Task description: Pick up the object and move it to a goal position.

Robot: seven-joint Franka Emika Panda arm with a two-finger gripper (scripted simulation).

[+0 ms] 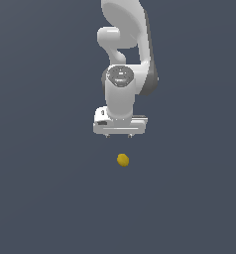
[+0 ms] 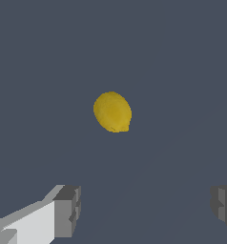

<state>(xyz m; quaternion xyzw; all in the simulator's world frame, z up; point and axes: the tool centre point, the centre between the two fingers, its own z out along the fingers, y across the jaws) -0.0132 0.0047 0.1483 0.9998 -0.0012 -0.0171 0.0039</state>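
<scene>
The object is a small yellow-orange oval lump (image 1: 122, 159) lying on the flat dark grey surface, just in front of the white arm in the exterior view. It also shows in the wrist view (image 2: 112, 112), beyond the fingertips and apart from them. My gripper (image 1: 119, 135) hangs above and behind the object, pointing down. It is open and empty. In the wrist view the gripper (image 2: 146, 209) has its two grey fingertips (image 2: 67, 209) spread wide, with nothing between them.
The dark grey surface (image 1: 40, 198) stretches all around with no other objects, edges or markers in view. The white arm (image 1: 127, 44) rises behind the gripper.
</scene>
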